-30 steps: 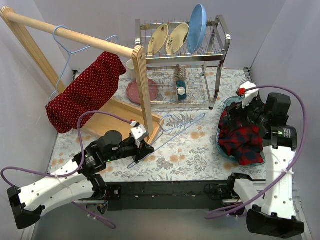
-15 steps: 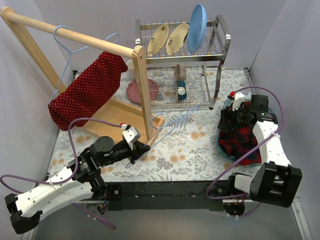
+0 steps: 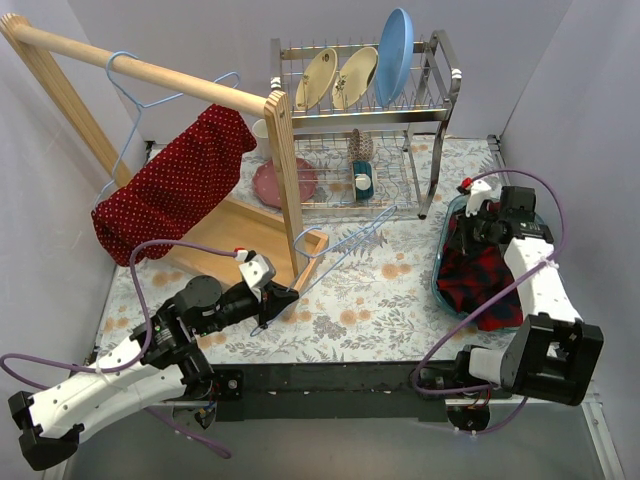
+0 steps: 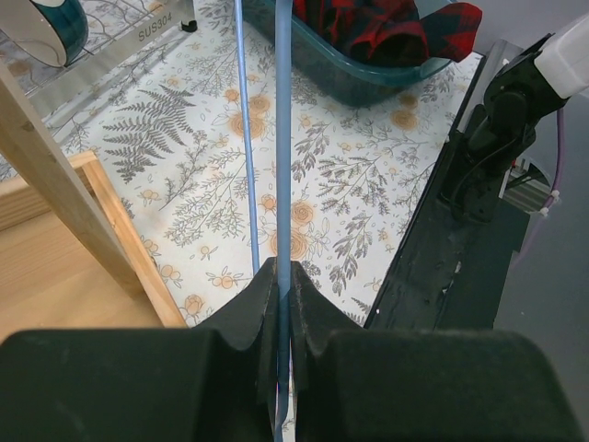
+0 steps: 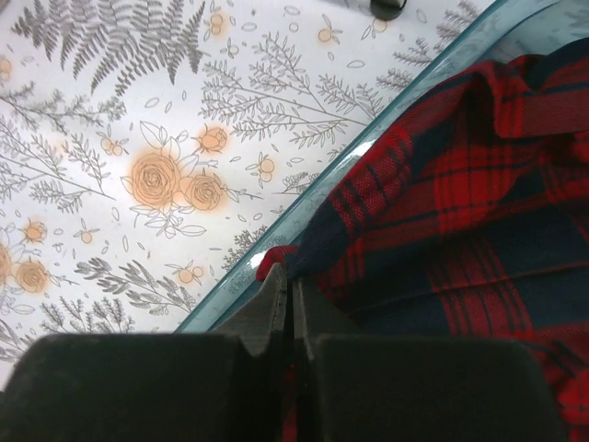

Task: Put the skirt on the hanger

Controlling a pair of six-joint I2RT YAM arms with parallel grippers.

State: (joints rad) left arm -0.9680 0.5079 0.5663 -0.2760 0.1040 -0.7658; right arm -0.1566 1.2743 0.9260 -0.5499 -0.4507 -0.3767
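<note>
The skirt (image 3: 175,190), red with tiny white dots, hangs slanted under the wooden rail (image 3: 150,75) at the left, beside a light-blue wire hanger (image 3: 128,95). A second blue wire hanger (image 3: 345,247) is tilted up off the table. My left gripper (image 3: 275,303) is shut on its lower wire. In the left wrist view that hanger's wire (image 4: 283,138) runs straight out from between the closed left gripper (image 4: 283,272). My right gripper (image 3: 476,222) sits in the teal basin, shut on an edge of the red-and-dark plaid shirt (image 5: 460,184), as the right gripper (image 5: 293,281) shows in its wrist view.
The teal basin (image 3: 440,292) with the plaid shirt (image 3: 485,280) stands at the right. A metal dish rack (image 3: 365,110) with plates fills the back middle. The rail's wooden post (image 3: 285,180) and base (image 3: 235,235) stand just beyond the left gripper. A flowered cloth (image 3: 390,300) covers the table.
My right arm went down into the basin and its gripper went from open to shut on the plaid shirt. My left gripper, still holding the hanger, drew back slightly toward the near left.
</note>
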